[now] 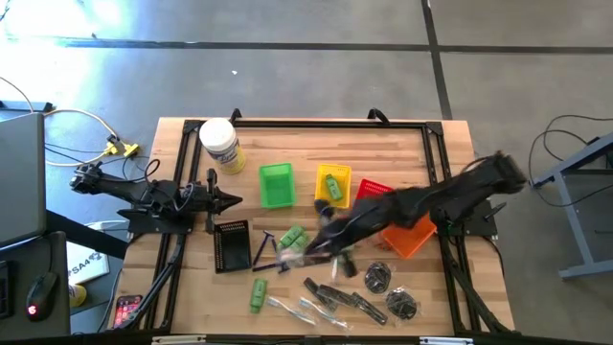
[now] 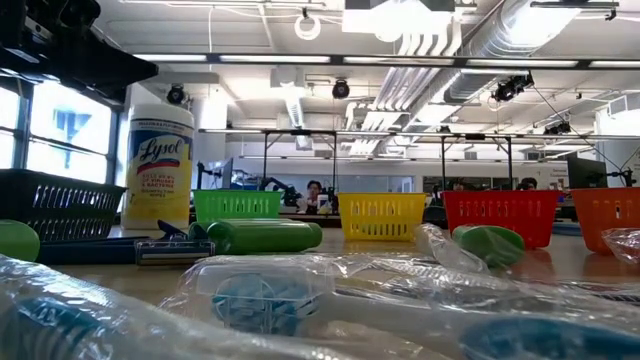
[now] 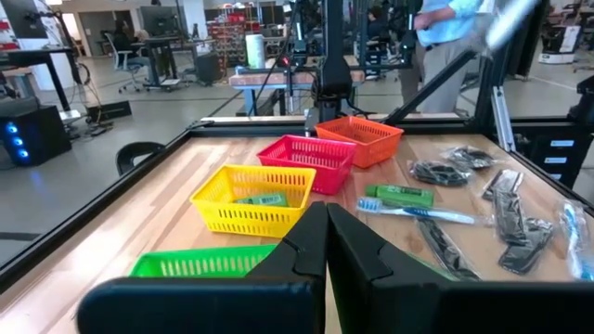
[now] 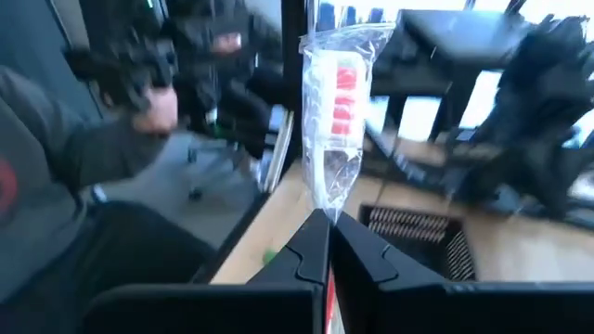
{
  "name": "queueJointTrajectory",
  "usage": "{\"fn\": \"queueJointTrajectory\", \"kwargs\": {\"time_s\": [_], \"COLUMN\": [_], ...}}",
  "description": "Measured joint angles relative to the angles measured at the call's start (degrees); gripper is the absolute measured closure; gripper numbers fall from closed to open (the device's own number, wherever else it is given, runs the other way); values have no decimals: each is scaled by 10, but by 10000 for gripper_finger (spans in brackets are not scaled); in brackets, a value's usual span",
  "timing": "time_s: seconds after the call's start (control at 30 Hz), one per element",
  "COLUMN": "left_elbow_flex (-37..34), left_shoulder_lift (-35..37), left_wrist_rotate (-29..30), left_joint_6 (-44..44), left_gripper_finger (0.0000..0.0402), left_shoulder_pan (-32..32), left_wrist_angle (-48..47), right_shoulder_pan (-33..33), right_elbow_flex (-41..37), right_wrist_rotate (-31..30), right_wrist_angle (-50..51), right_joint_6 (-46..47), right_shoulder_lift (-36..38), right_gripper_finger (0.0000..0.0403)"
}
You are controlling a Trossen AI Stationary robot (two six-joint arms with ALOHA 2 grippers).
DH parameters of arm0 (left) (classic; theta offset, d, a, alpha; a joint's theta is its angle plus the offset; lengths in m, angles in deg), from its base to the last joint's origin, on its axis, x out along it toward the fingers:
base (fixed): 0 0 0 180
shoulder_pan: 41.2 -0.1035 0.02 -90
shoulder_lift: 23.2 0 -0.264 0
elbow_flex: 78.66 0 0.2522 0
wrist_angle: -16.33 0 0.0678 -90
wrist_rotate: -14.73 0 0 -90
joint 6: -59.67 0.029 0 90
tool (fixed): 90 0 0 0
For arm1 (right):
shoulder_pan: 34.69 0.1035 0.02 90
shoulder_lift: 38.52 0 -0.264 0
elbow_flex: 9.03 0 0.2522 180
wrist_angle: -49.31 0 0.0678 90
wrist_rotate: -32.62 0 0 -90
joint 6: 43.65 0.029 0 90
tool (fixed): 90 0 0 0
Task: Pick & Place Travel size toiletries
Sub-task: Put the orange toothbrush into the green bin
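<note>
My right gripper (image 4: 328,219) is shut on a clear slim packet (image 4: 336,102) with a red-and-white item inside, and its blurred arm (image 1: 421,203) reaches over the table's middle. More travel size toiletries lie near the front edge. Among them are green bottles (image 1: 258,293), clear packets (image 1: 306,309), dark pouches (image 1: 400,305), a razor (image 1: 263,247) and a toothbrush (image 3: 418,213). My left gripper (image 1: 230,199) waits shut at the table's left, holding nothing. My right gripper pinches one narrow end of the clear packet (image 4: 327,202) between its two fingertips. The rest of the packet stands out past the fingers, along the line they point. It is clear of the table.
Green (image 1: 277,184), yellow (image 1: 333,184), red (image 1: 374,192) and orange (image 1: 410,240) mesh baskets stand in a row across the middle. A black basket (image 1: 232,245) sits at the left. The yellow one holds a green item (image 3: 260,199). A white jar (image 1: 220,146) lies at the far left.
</note>
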Motion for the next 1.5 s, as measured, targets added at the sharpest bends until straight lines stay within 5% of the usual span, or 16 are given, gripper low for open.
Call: {"fn": "queueJointTrajectory", "kwargs": {"time_s": [0.5,0.7,0.83,1.2,1.5], "left_elbow_flex": [0,0,0,0,0], "left_shoulder_lift": [0,0,0,0,0], "left_wrist_rotate": [0,0,0,0,0], "left_joint_6": [0,9,16,16,13], "left_gripper_finger": [401,401,401,401,401], "left_shoulder_pan": [0,0,0,0,0], "left_wrist_angle": [-1,-6,-7,-1,25], "right_shoulder_pan": [-50,-51,-51,-54,-128], "right_elbow_flex": [-403,-581,-656,-641,-442], "right_wrist_rotate": [-128,-131,-185,-261,-262], "right_wrist_angle": [-189,-367,-468,-493,-332], "right_joint_6": [32,65,71,50,112], "right_shoulder_lift": [399,473,483,426,267], "right_gripper_finger": [400,400,400,400,400]}}
